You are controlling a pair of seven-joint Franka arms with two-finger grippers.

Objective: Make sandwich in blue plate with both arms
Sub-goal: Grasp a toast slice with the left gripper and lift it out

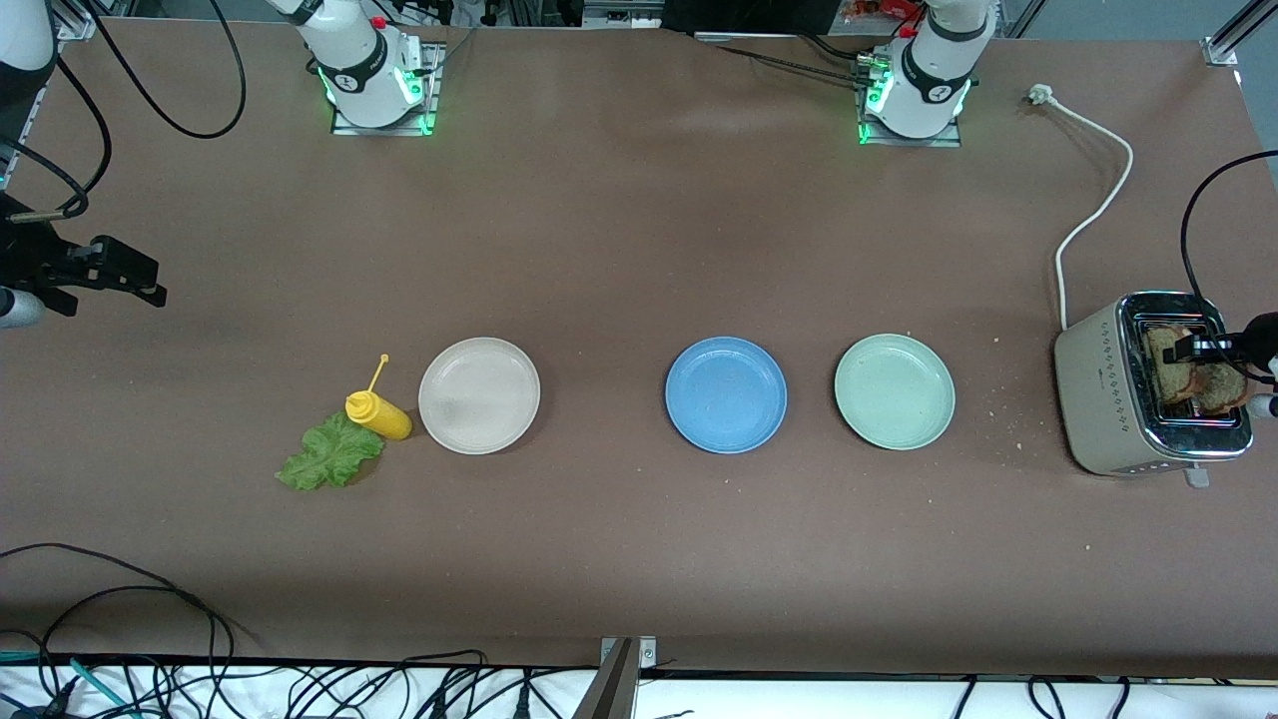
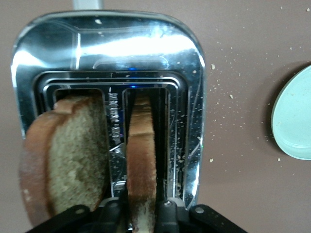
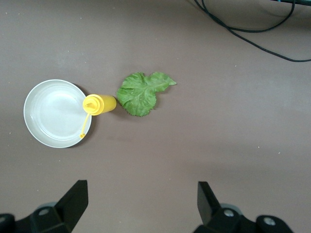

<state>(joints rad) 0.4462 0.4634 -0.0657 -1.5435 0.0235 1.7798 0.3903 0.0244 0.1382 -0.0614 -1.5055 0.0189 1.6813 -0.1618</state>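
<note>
On the brown surface (image 1: 619, 250) the left hand (image 2: 142, 213) pinched a bread slice (image 2: 142, 165) in the toaster (image 1: 1098, 399); the right hand (image 3: 141, 201) waited, wide

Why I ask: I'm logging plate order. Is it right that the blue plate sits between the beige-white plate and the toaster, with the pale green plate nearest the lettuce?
Not quite. The front view shows the beige-white plate nearest the lettuce; the pale green plate lies between the blue plate and the toaster.

Left tool (image 2: 141, 213) fingers drawn close; right tool (image 3: 141, 204) spread wide, waiting.
</note>
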